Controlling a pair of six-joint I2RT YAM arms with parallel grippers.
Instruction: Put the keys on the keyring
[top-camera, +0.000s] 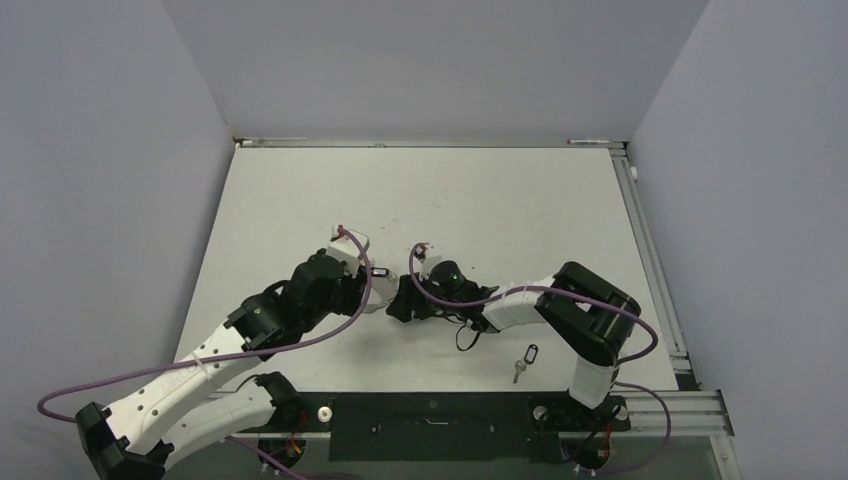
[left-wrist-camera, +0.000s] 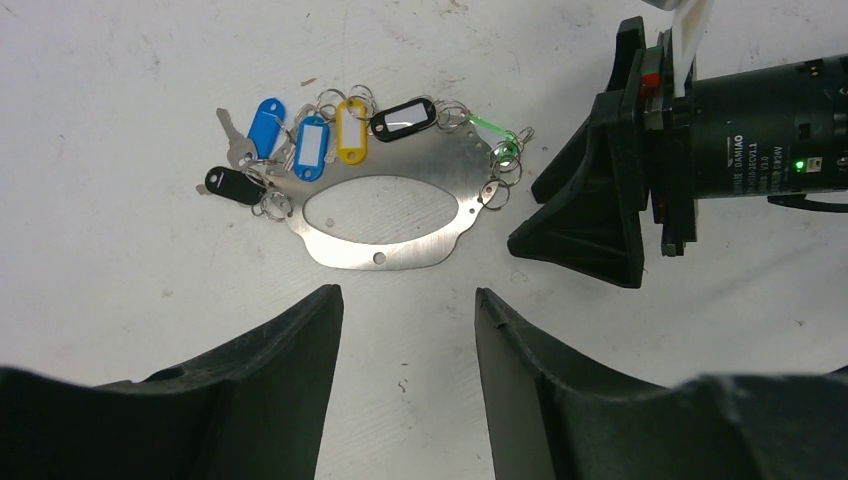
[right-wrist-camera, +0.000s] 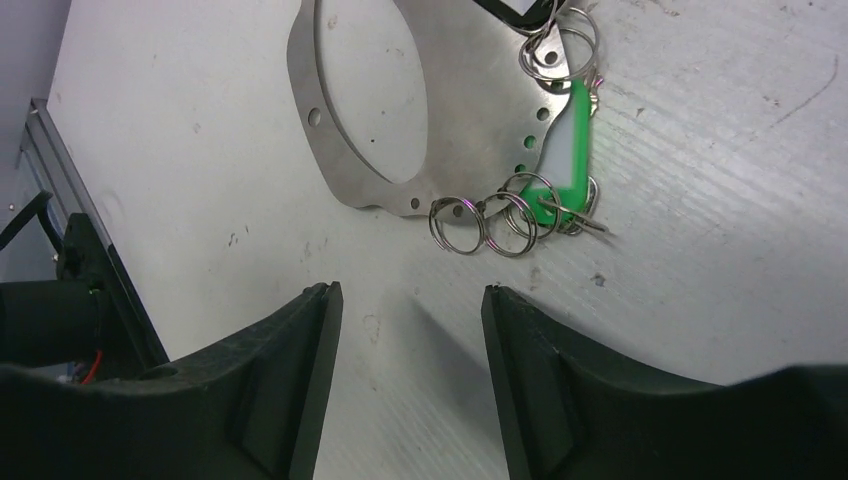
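A: Left gripper (left-wrist-camera: 408, 300) part open with nothing between its fingers. The keyring (left-wrist-camera: 350, 250) is just ahead on the table (left-wrist-camera: 120, 300), a flat steel plate with an oval hole.
B: Right gripper (right-wrist-camera: 410, 295)?
A: Part open too, empty, hovering by the green tag (right-wrist-camera: 565, 140) on the plate's edge rings.
B: Step?
A: The tagged keys (left-wrist-camera: 350, 130) look hung. One loose key (top-camera: 524, 361) lies well apart near the right base, probably black-tagged, too small to be sure. Next: close the right gripper on the rings at the plate's edge.
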